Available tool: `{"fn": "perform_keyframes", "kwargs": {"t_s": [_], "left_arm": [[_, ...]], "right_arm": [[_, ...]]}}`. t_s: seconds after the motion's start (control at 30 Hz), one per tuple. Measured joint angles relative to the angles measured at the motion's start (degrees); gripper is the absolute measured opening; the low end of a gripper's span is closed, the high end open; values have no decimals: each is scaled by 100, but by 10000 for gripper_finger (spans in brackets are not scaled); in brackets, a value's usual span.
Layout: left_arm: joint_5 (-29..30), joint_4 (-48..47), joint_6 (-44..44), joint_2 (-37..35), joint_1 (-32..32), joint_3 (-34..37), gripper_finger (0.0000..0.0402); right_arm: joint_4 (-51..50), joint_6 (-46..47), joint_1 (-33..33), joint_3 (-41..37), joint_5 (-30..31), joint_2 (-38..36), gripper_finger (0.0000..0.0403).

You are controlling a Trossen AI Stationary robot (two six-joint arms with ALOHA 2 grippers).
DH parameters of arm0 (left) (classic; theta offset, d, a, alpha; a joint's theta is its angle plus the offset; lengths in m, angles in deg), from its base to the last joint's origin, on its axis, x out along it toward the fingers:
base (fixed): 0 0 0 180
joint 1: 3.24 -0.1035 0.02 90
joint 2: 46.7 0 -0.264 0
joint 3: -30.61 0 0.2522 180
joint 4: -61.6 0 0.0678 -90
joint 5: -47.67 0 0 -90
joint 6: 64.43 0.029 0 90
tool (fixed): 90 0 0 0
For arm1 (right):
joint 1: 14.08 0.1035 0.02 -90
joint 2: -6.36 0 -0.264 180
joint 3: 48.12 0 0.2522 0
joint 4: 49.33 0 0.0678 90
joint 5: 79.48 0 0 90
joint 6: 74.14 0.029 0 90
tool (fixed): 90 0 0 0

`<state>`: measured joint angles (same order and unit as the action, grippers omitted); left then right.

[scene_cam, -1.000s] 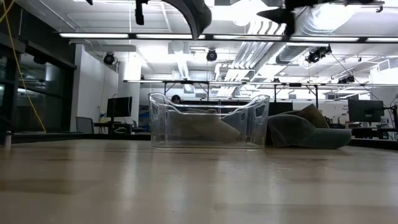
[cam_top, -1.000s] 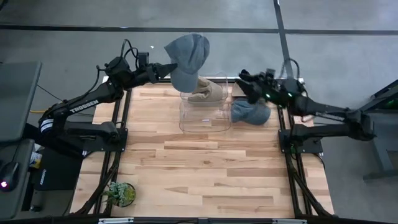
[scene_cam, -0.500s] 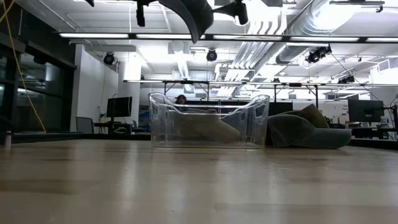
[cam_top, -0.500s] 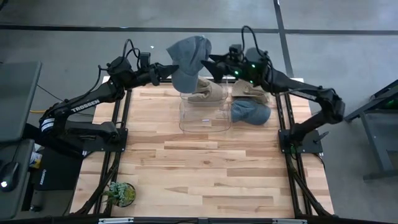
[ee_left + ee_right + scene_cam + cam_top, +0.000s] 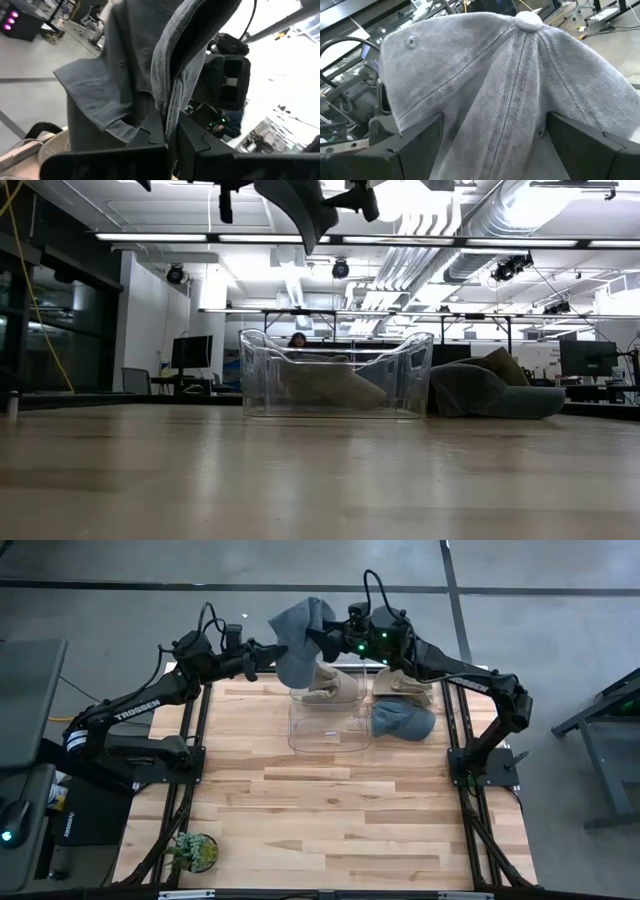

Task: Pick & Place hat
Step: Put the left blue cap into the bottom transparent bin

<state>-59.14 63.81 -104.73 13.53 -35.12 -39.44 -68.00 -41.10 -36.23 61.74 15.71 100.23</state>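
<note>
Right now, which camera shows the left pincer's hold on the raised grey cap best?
Left wrist view: the left pincer pinches the grey cap edge. High view shows it small; low view cuts it off; right wrist sees only the crown.

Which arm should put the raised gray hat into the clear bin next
Right, probably. The left gripper still pinches the gray hat above the clear bin. The right gripper straddles its crown, jaws open to take it.

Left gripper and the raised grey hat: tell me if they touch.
Touching. In the left wrist view the left gripper has its jaws shut on the grey hat fabric.
</note>
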Motion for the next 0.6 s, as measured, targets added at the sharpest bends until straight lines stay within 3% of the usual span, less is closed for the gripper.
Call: {"fn": "perform_keyframes", "kwargs": {"t_s": [0.27, 0.6], "left_arm": [[-212, -8, -28, 81, 1, 0, 0], [-235, 16, -42, 79, 2, 0, 0]], "right_arm": [[99, -2, 2, -31, 23, 0, 316], [1, -31, 0, -33, 28, 0, 216]]}}
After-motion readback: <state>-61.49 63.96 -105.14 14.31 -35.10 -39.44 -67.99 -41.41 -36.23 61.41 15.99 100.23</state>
